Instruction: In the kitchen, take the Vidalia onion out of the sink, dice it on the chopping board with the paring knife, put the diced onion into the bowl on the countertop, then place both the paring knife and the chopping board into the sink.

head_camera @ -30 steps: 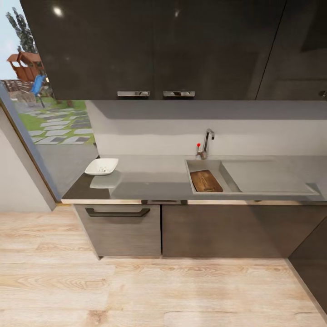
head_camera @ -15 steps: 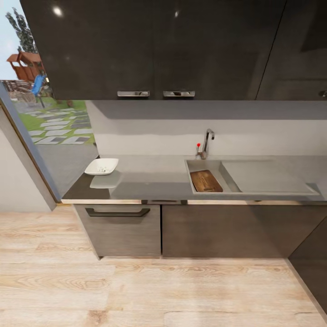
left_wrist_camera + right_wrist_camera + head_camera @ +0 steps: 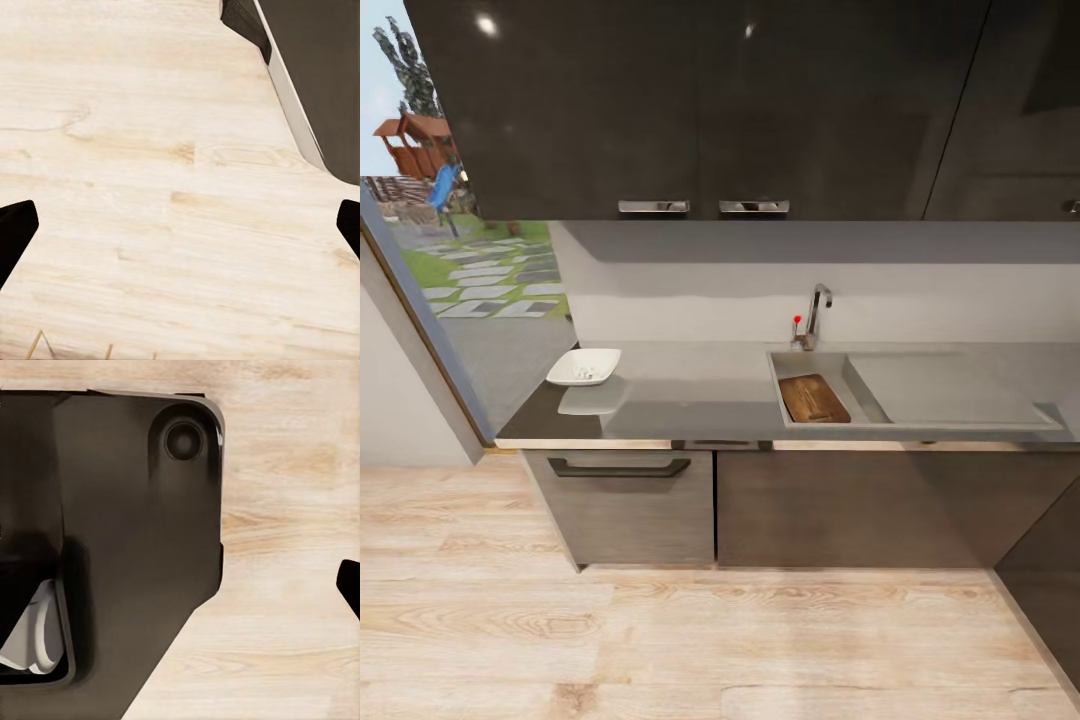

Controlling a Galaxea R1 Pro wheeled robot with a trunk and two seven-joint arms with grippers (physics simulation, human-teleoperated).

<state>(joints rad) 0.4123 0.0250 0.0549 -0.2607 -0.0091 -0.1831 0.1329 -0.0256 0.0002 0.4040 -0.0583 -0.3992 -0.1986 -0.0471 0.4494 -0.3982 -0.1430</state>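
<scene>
The left gripper (image 3: 180, 225) hangs over the wooden floor (image 3: 150, 150) with its fingers (image 3: 15, 229) spread wide and empty; of the right gripper's fingers (image 3: 351, 581) one dark tip shows, so I cannot tell their state. Across the room, the chopping board (image 3: 814, 398) lies in the sink (image 3: 800, 363), and the bowl (image 3: 584, 367) sits at the countertop's (image 3: 690, 400) left end. The knife and onion are hard to make out; the board may hide the knife, so calling the job finished could be premature.

The left gripper (image 3: 180, 225) hangs over pale wooden floor (image 3: 150, 150), fingertips (image 3: 15, 225) spread wide at 3 and 9 o'clock; nothing between them. My own dark base (image 3: 322, 67) with pale trim sits at 1 o'clock.
</scene>
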